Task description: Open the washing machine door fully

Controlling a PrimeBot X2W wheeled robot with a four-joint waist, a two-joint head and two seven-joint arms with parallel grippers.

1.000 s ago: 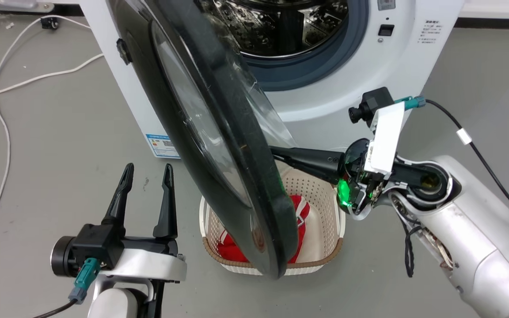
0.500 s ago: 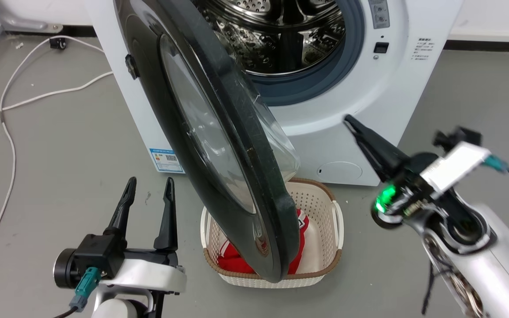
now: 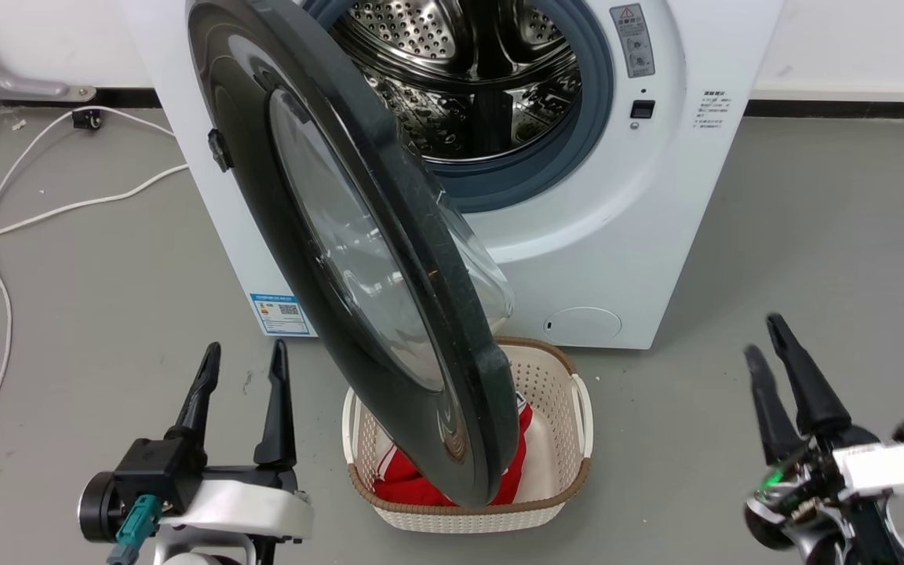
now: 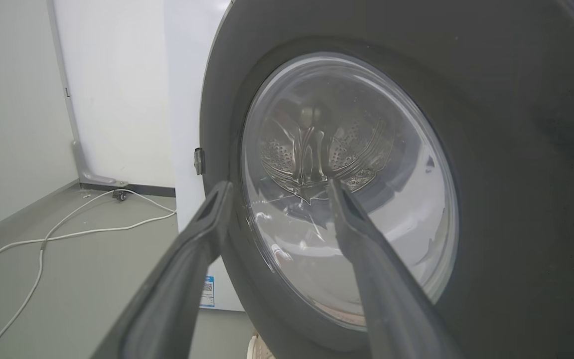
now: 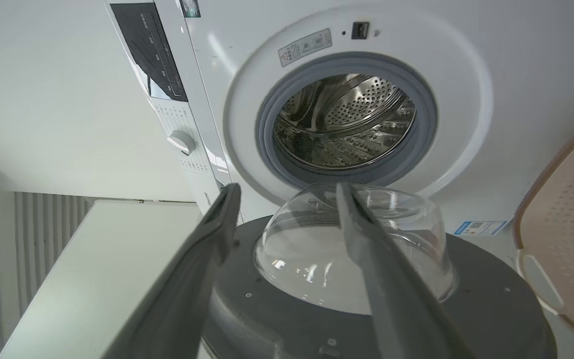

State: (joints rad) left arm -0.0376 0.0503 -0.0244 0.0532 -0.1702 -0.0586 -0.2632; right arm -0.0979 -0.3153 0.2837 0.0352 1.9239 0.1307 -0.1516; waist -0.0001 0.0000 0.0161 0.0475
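Though the washing machine door point(image 3: 326, 235) stands wide of the drum point(image 3: 468, 94), perhaps not fully, left gripper point(image 3: 245, 345) and right gripper point(image 3: 761, 335) gape empty.

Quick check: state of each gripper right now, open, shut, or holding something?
Left gripper: open, holding nothing.
Right gripper: open, holding nothing.

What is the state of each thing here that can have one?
Door: open wide, not held.
Drum: empty as far as visible.
Flap: shut.
Basket: holds red cloth.
Left gripper: open, empty.
Right gripper: open, empty.
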